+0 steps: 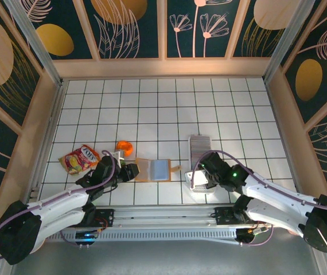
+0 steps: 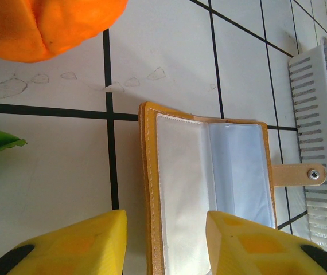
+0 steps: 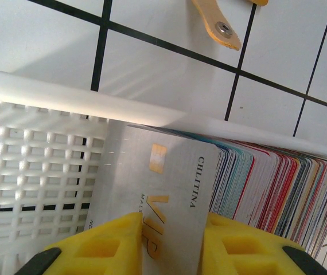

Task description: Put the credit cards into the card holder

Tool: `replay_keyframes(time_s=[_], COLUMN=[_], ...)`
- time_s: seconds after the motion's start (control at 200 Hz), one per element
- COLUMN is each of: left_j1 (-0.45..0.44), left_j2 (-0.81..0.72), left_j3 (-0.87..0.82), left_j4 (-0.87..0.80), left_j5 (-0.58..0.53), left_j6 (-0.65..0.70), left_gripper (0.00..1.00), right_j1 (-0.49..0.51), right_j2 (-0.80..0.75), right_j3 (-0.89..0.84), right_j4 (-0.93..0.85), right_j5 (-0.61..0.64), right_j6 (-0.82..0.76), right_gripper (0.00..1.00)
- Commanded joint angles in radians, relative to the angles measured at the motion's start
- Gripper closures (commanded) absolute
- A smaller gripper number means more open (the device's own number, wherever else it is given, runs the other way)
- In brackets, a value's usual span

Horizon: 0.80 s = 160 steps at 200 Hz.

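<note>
Yellow-fingered right claw (image 3: 172,243) is closing on the front credit card (image 3: 172,183) of the credit cards (image 3: 267,183) standing in a white slotted tray (image 3: 37,172); lift straight up, don't drag neighbours. Left claw (image 2: 166,246) half open, straddling the open card holder (image 2: 209,172), flat on white tiled bench (image 1: 152,109); dark floral walls (image 1: 132,28) around.

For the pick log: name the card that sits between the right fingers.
The silver VIP card printed CHLITINA, frontmost, between the right fingers. It leans off the other cards, packed edge-on in the white tray.
</note>
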Motion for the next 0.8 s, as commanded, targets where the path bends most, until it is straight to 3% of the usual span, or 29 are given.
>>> replay_keyframes(time_s=[0.0, 0.796], left_j1=[0.002, 0.002], left_j2=[0.003, -0.001], left_j3=[0.003, 0.007], left_j4=[-0.002, -0.01], left_j5=[0.013, 0.011], left_j6=[-0.01, -0.004], left_gripper=[0.6, 0.6], right_j1=[-0.02, -0.019], right_j2=[-0.021, -0.042], right_j3=[0.019, 0.097], right_j4=[0.004, -0.09], right_j5=[0.08, 0.012], right_j6=[-0.021, 0.035], right_gripper=[0.75, 0.88])
